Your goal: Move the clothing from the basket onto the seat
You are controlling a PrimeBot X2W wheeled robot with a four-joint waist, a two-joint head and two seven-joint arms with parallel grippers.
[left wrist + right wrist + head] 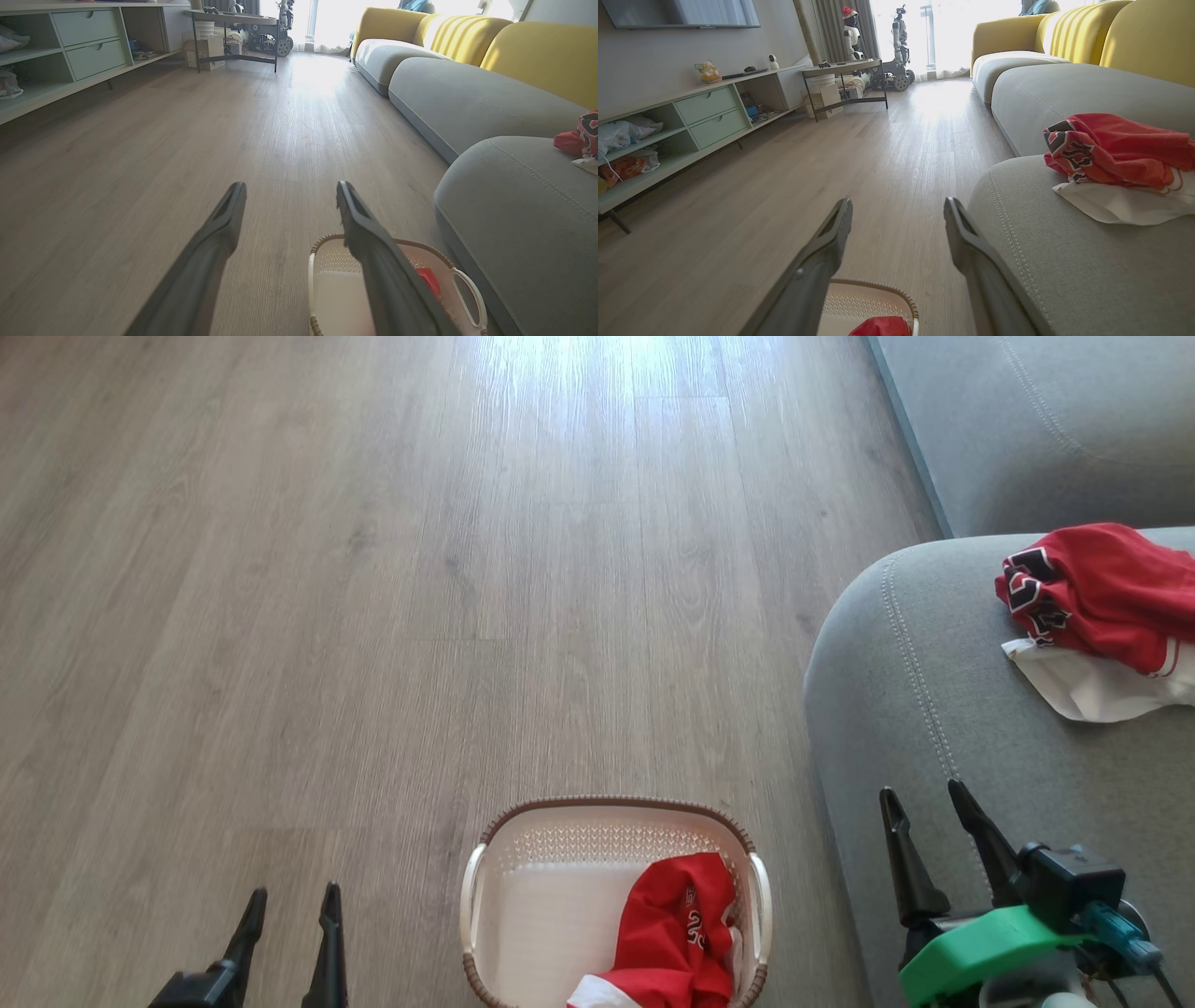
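Observation:
The cream basket (495, 915) stands on the floor at the bottom centre, beside the grey seat (924, 691). One red jersey (677, 933) lies bunched in the basket's right half. Another red jersey (1102, 588), over a white cloth, rests on the seat at the right; it shows too as the red jersey (1111, 151) in the right wrist view. My left gripper (289, 901) hangs open over the floor left of the basket, holding nothing. Over the seat's front part my right gripper (924, 798) is open and holds nothing. In the left wrist view the basket (327, 289) is partly hidden behind a finger.
A second grey cushion (1036, 420) lies farther along the sofa, with yellow backrests (514, 42) behind. A pale green low cabinet (691, 121) lines the left wall, and a small dark table (845, 79) with wheeled robots stands near the window. Wooden floor (420, 569) stretches wide ahead.

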